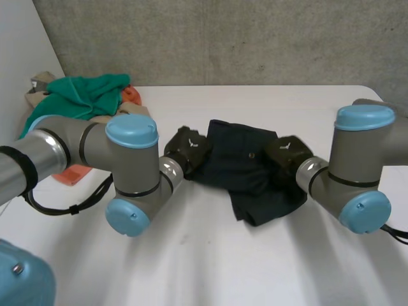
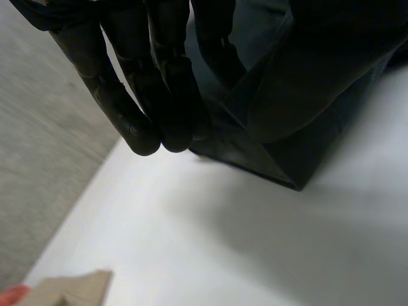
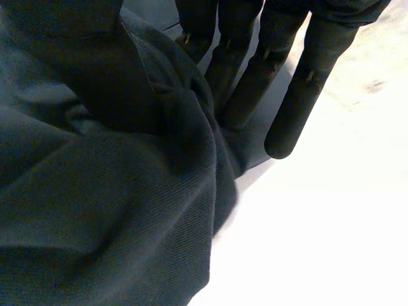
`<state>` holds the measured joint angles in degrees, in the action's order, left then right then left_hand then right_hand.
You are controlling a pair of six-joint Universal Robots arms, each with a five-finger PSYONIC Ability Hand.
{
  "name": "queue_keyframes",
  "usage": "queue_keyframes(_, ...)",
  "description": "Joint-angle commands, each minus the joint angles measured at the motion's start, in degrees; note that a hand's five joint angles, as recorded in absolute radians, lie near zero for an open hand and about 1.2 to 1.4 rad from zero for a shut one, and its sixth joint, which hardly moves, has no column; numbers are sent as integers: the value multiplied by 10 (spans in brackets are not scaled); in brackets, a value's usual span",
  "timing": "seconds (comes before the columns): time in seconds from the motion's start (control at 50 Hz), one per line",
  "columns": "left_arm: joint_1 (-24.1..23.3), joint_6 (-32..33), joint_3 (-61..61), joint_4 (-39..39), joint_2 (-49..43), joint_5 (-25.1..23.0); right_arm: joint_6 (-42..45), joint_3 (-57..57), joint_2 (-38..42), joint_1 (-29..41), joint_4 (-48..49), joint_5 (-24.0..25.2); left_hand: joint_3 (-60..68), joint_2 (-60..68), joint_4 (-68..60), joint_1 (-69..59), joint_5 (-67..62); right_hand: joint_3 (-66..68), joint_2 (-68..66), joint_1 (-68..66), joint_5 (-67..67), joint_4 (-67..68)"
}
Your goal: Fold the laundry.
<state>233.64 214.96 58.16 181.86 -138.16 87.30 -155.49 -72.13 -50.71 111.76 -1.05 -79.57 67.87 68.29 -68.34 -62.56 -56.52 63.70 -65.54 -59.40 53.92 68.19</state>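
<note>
A dark navy garment [image 1: 248, 166] lies crumpled in the middle of the white table [image 1: 210, 268]. My left hand [image 1: 188, 148] is at the garment's left edge. In the left wrist view its fingers [image 2: 153, 83] and thumb pinch a folded edge of the dark cloth [image 2: 268, 159], lifted a little off the table. My right hand [image 1: 287, 153] is at the garment's right edge. In the right wrist view its fingers [image 3: 299, 95] and thumb close on a bunched fold of the cloth [image 3: 108, 210].
A pile of laundry sits at the table's far left, with a green cloth [image 1: 86, 92] on top and an orange piece [image 1: 131, 95] beside it. A grey wall runs behind the table. A beige item [image 2: 70, 290] lies beyond my left hand.
</note>
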Motion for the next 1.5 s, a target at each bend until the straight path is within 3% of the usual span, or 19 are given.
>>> queue_keyframes(0.02,-44,-51,21,29,61,6,-12,-34,-74,-29,40,3,121,117,-117,-174,-135,163,-145,-206,161,118)
queue_keyframes(0.18,-110,-94,38,27,87,14,10,-49,-89,-79,13,19,121,117,-117,-174,-135,163,-145,-206,161,118)
queue_keyframes(0.34,-160,-101,25,32,49,33,22,-98,-91,-117,48,32,121,117,-117,-174,-135,138,-119,-181,135,93)
queue_keyframes(0.4,-152,-94,20,32,47,58,19,-103,-92,-124,54,38,121,117,-117,-174,-135,55,-37,-98,53,10)
queue_keyframes(0.5,-129,-86,13,33,66,86,22,-101,-97,-112,47,63,121,117,-117,-174,-135,105,-87,-148,103,60)
queue_keyframes(0.54,-115,-88,6,30,86,86,21,-96,-110,-102,45,81,121,117,-117,-174,-135,163,-144,-206,161,118)
queue_keyframes(0.76,-70,-140,5,52,233,74,-11,-26,-218,-53,62,90,121,117,-117,-174,-135,163,-145,-206,161,118)
queue_keyframes(0.86,-60,-161,25,53,271,69,-65,-10,-258,-34,33,113,121,117,-117,-174,-135,163,-145,-206,161,118)
queue_keyframes(1.02,-23,-161,42,85,301,89,-148,3,-229,26,-44,161,121,117,-117,-174,-135,163,-145,-206,161,118)
queue_keyframes(1.18,-42,-167,40,126,328,85,-265,75,-179,-6,-28,108,121,117,-117,-174,-135,163,-145,-206,161,118)
queue_keyframes(1.36,-56,-168,28,122,220,48,-236,86,-57,-11,-90,108,121,117,-117,-174,-135,163,-145,-206,161,118)
queue_keyframes(1.4,-60,-171,34,106,196,32,-207,90,-37,-14,-114,103,121,117,-117,-174,-135,63,-44,-106,60,18)
queue_keyframes(1.42,-68,-176,39,85,172,8,-170,92,-22,-21,-139,91,75,71,-70,-128,-88,-191,210,148,-193,-236)
queue_keyframes(1.48,-77,-185,52,52,151,-38,-125,90,-18,-32,-156,58,-278,-282,282,225,264,-427,446,384,-429,-472)
queue_keyframes(1.5,-76,-185,63,32,153,-65,-105,88,-22,-38,-150,25,-489,-493,493,436,475,-511,529,468,-513,-556)
